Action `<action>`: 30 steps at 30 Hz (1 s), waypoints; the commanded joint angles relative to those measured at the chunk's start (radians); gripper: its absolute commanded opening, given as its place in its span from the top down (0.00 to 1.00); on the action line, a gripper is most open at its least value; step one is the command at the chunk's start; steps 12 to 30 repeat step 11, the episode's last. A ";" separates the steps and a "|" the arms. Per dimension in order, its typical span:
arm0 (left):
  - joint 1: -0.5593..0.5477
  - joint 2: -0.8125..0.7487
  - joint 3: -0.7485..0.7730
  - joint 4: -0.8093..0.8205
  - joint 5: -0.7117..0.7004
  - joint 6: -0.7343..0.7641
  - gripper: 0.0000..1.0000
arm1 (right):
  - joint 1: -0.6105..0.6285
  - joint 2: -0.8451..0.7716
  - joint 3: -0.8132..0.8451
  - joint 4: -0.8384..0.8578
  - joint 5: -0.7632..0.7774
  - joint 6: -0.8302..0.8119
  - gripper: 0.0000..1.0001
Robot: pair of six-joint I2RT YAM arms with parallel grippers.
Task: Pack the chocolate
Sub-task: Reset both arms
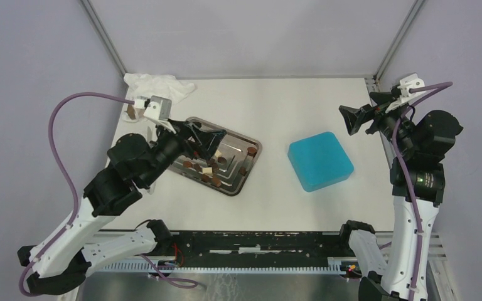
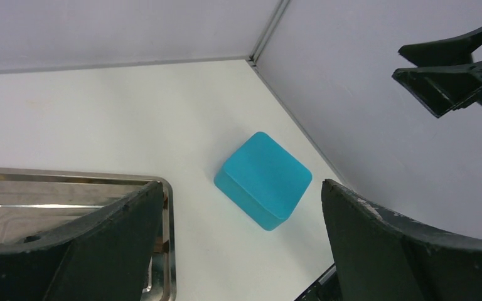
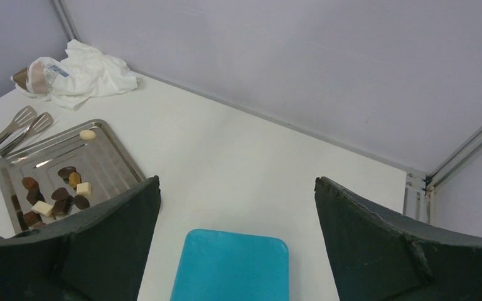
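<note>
The chocolate (image 1: 208, 170) lies as several small dark, light brown and cream pieces on a steel tray (image 1: 255, 148) left of centre, also seen as chocolate (image 3: 55, 198) on the tray (image 3: 114, 152) in the right wrist view. My left gripper (image 1: 216, 140) hovers open over the tray with nothing between its fingers; in its own view the left gripper (image 2: 241, 185) looks past the tray rim (image 2: 167, 213). A teal box (image 1: 320, 161) with its lid on sits right of centre. My right gripper (image 1: 349, 120) hangs open and empty above the table's right side, beyond the box (image 3: 229, 266).
A crumpled white plastic bag (image 1: 157, 84) with a brown lump lies at the back left corner. Metal tongs (image 3: 12, 128) rest just left of the tray. Enclosure walls and aluminium posts (image 1: 392, 44) bound the table. The right gripper (image 2: 452, 75) shows high in the left wrist view.
</note>
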 commanded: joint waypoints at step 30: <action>-0.001 -0.037 -0.002 -0.020 0.018 0.011 0.00 | -0.015 -0.003 0.015 0.016 0.007 0.059 0.02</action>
